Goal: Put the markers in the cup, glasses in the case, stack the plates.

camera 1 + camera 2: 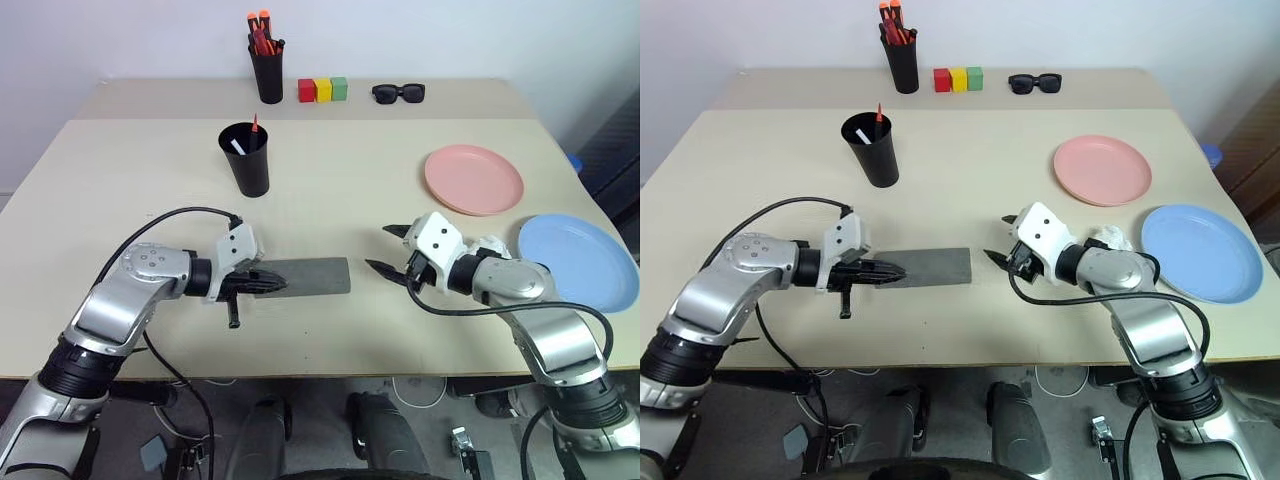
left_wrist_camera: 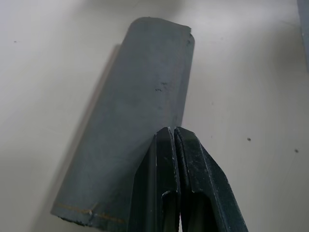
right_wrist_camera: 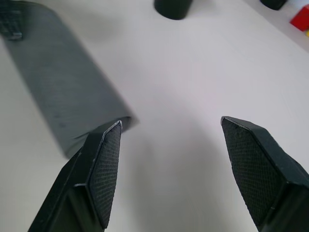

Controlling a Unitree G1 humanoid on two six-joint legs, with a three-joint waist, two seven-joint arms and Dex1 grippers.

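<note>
I am looking at the grey case lying between my two grippers.

On the left, my left gripper (image 1: 262,284) is sitting with its two fingers pressed tight together, tips over the near end of the case (image 1: 315,276), holding nothing. The case is lying flat and closed in the middle of the table (image 1: 120,200). It looks hard and stiff, light, with a smooth rounded top, so I think it could slip; I would be taking it across its narrow sides. On the right, my right gripper (image 1: 392,250) is standing wide open and empty, just beside the far end of the case. The pink plate (image 1: 473,179) and the blue plate (image 1: 577,262) are lying side by side, not stacked yet. The cup (image 1: 245,158) is standing behind the case with the markers (image 1: 254,128) in it.
</note>
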